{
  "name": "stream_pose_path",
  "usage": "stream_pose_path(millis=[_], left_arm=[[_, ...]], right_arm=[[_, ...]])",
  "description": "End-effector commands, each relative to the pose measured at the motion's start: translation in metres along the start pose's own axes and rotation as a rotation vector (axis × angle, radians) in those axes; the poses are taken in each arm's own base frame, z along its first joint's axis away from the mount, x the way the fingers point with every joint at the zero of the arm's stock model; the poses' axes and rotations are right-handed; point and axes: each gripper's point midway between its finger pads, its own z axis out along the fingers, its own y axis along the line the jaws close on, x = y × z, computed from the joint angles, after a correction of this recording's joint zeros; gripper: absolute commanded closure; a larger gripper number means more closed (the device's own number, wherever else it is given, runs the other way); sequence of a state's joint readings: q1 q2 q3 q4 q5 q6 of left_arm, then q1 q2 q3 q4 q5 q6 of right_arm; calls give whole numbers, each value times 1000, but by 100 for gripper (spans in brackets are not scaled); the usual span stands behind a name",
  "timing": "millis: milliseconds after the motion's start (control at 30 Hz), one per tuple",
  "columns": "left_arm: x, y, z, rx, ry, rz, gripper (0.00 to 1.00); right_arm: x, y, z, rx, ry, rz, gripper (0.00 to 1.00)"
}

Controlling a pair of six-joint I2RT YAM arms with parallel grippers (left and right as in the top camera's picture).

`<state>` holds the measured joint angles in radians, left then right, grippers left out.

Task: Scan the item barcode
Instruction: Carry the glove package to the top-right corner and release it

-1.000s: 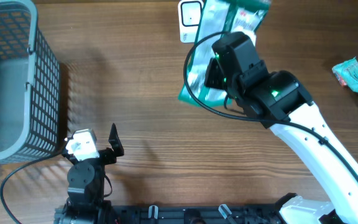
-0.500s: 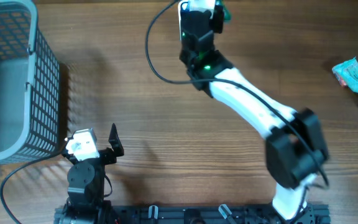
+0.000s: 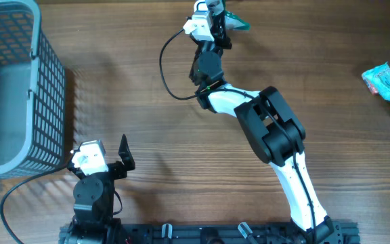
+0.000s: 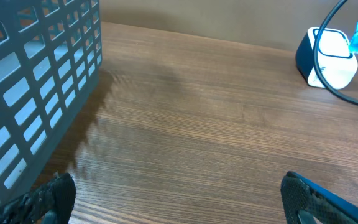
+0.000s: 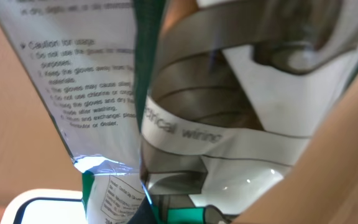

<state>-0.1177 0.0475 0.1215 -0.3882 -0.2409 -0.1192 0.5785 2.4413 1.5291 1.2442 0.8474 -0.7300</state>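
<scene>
Glove packet (image 5: pixel 98 87), clear plastic with green trim and printed caution text, hangs pinched in our right pincer (image 3: pixel 217 15) at the table's (image 3: pixel 147 102) far edge, well apart from the grey basket (image 3: pixel 46 81), close over the white scanner (image 4: pixel 329 57); our left pincer (image 4: pixel 179 196) is spread wide.

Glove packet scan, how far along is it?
Done: the glove packet is clamped in the right gripper. In hand: it hangs close by the white scanner. Left: the scan itself, since nothing shows that it has registered. The left gripper sits open, idle.
</scene>
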Motion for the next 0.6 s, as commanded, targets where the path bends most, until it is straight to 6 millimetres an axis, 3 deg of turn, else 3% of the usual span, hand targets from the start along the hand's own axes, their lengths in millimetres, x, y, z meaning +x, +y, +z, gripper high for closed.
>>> stream_pose_path(millis=[0, 267, 400, 467, 567], left_arm=[[0, -1, 0, 8, -5, -17, 0], [0, -1, 0, 8, -5, -17, 0], [0, -1, 0, 8, -5, -17, 0], [0, -1, 0, 8, -5, -17, 0], [0, -1, 0, 8, -5, -17, 0]], right_arm=[[-4, 19, 4, -106, -63, -61, 95], [10, 37, 2, -176, -61, -108, 95], [10, 36, 2, -166, -66, -98, 95], [-2, 20, 4, -99, -96, -63, 95], [-30, -28, 2, 104, -162, -48, 95]])
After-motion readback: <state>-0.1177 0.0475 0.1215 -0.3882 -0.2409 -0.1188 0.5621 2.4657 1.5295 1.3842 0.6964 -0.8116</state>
